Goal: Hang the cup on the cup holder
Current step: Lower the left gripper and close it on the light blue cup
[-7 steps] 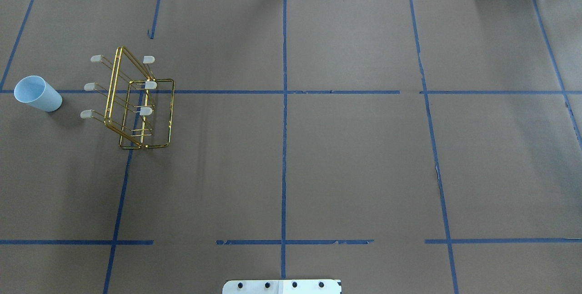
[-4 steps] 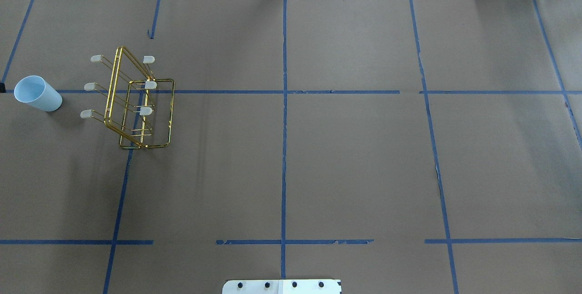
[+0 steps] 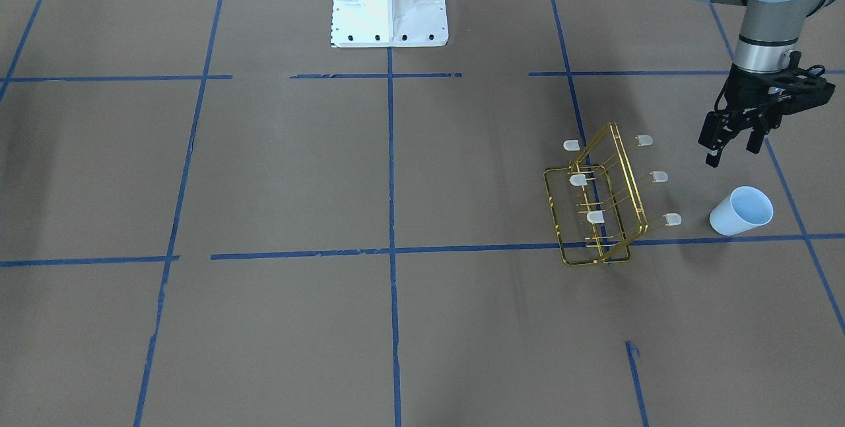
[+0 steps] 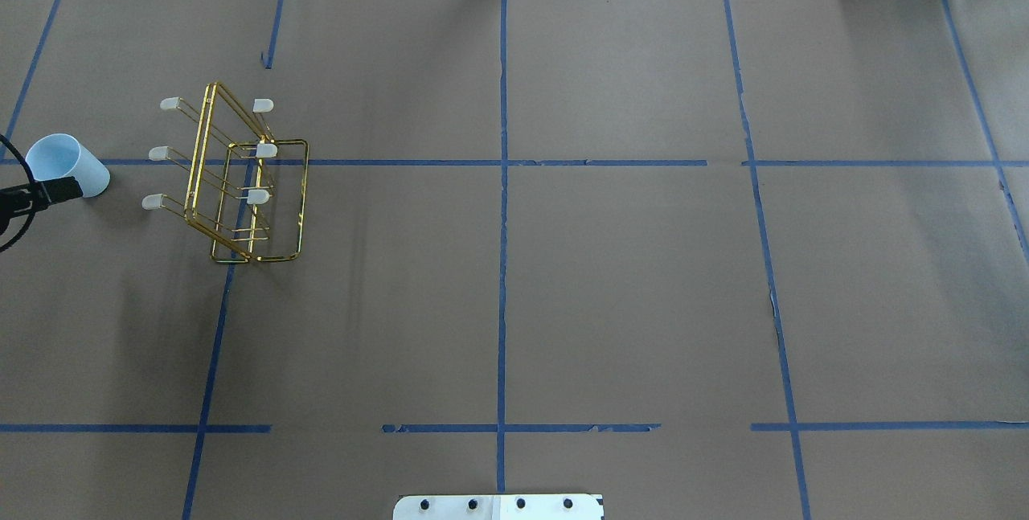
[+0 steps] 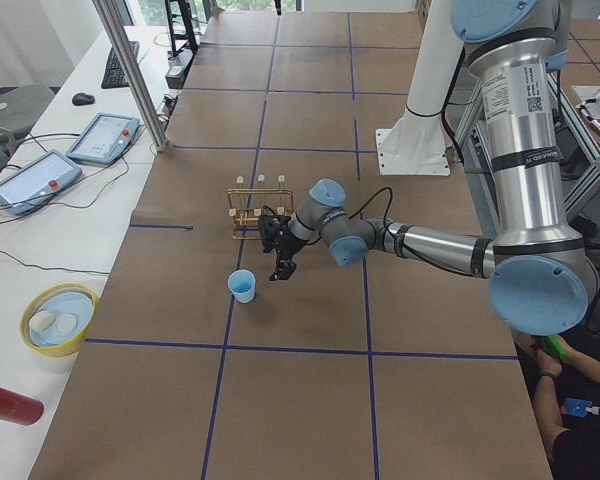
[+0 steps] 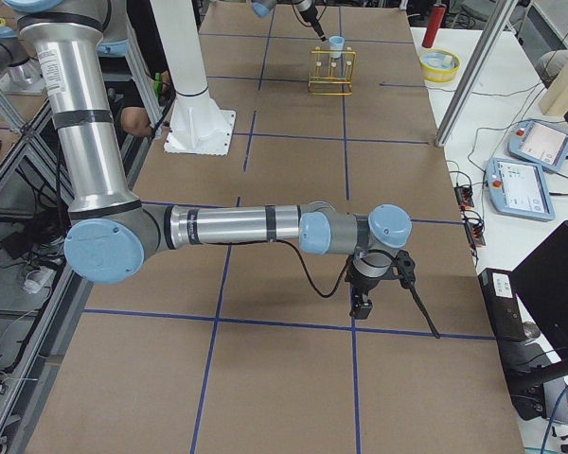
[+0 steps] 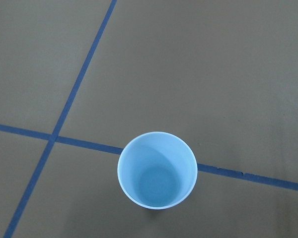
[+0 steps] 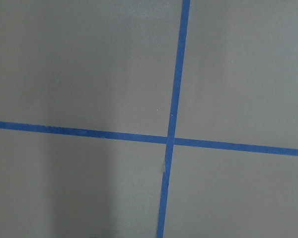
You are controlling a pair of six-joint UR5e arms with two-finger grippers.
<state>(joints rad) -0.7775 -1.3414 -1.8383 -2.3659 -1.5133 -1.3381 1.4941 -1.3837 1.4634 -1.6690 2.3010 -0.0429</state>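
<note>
Brown paper-covered table w/ a blue tape grid, shown from several cams. A pale-blue cup stands upright, mouth up, at the table's left end (robot's left). It sits on a tape line just beside a crossing.

The cup holder, a gold wire rack w/ six white-capped prongs, stands to the cup's right in the overhead view. It is near the cup, not touching. Three prongs point toward the cup, three away.

L gripper hangs above the table on the robot's side of the cup, near it, no contact. Its fingers point down & stand apart w/ nothing btwn them. In the overhead view one black finger pokes in at the left edge, overlapping the cup's near side. L wrist cam looks straight down into the cup, low-centre in frame.

R gripper is well apart at the table's right end, above a tape crossing. It shows in both side cams, but can't tell from them if wide or narrow. White robot base plate sits mid-table at the robot's edge.
</note>
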